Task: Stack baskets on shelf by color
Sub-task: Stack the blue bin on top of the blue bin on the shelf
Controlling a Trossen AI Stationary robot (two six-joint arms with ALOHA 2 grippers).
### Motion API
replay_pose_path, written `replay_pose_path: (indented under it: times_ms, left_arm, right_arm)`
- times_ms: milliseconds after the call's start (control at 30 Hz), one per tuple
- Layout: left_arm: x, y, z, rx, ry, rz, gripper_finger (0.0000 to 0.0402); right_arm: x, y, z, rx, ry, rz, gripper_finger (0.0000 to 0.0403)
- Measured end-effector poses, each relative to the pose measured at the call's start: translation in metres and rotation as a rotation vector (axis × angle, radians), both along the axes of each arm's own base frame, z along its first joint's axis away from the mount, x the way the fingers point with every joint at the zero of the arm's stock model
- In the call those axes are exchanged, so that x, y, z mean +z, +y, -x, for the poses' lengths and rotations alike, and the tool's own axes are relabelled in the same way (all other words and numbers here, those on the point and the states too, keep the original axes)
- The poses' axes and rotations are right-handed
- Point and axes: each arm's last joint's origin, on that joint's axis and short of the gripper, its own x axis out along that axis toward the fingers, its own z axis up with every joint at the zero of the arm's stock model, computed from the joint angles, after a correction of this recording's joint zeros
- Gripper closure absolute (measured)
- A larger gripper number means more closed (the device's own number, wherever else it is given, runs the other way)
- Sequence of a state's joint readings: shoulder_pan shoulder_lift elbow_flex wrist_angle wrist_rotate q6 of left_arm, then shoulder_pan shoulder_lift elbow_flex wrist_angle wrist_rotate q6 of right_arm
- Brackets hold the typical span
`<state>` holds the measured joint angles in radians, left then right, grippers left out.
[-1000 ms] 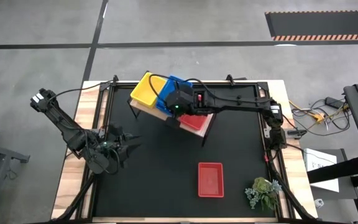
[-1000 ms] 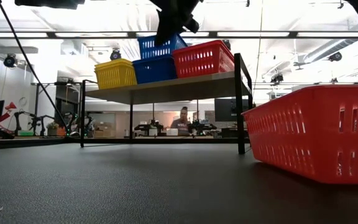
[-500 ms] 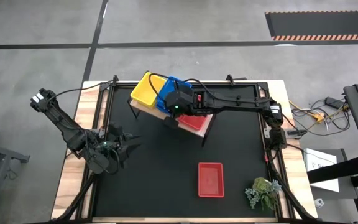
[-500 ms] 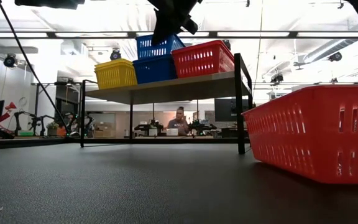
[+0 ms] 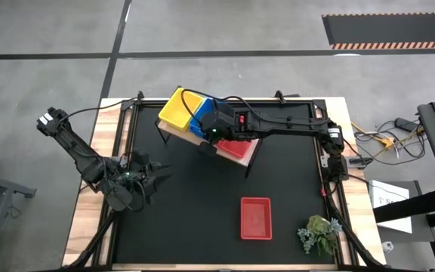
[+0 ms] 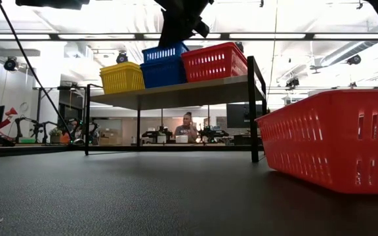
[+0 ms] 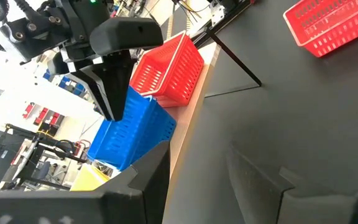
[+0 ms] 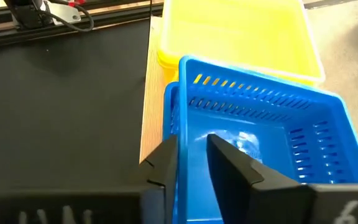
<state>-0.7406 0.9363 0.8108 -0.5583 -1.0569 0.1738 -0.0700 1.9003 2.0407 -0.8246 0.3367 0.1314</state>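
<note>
I see my right gripper [image 8: 188,163] over the light wooden plank shelf on black legs [image 6: 176,93], its fingers open around the near wall of the top blue plastic mesh basket [image 8: 260,134], which sits nested in the blue stack between the yellow mesh baskets [image 6: 121,77] and the red mesh baskets [image 6: 214,61]; a lone red mesh basket [image 5: 255,217] lies on the black table [image 5: 187,204]; my left gripper [image 5: 151,175] hangs near the table's left edge, fingers spread.

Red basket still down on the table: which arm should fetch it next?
Probably the right, once free: its gripper is open around the blue basket's wall at the shelf. The red basket sits upright; the left gripper waits farther off.
</note>
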Motion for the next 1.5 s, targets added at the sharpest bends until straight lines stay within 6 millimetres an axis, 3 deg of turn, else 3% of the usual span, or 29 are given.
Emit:
replay_pose_path:
  times_ms: [167, 333, 567, 800, 1333, 1500]
  left_arm:
    - [0.000, 0.000, 0.000, 0.000, 0.000, 0.000, 0.0259]
    - [0.000, 0.000, 0.000, 0.000, 0.000, 0.000, 0.0259]
    - [0.000, 0.000, 0.000, 0.000, 0.001, 0.000, 0.0259]
    - [0.000, 0.000, 0.000, 0.000, 0.000, 0.000, 0.0259]
    - [0.000, 0.000, 0.000, 0.000, 0.002, -0.001, 0.0259]
    - [0.000, 0.000, 0.000, -0.001, 0.002, -0.001, 0.0259]
  right_arm:
    - [0.002, 0.000, 0.001, 0.012, 0.002, 0.011, 0.0295]
    - [0.003, 0.000, 0.002, 0.026, 0.008, 0.025, 0.0286]
    - [0.000, -0.003, 0.000, 0.041, 0.027, 0.047, 0.0332]
    - [-0.023, -0.012, -0.013, 0.072, 0.091, 0.083, 0.0390]
    - [-0.022, -0.009, -0.017, 0.119, 0.043, 0.029, 0.0394]
    - [-0.011, -0.008, -0.012, 0.120, 0.024, 0.033, 0.0394]
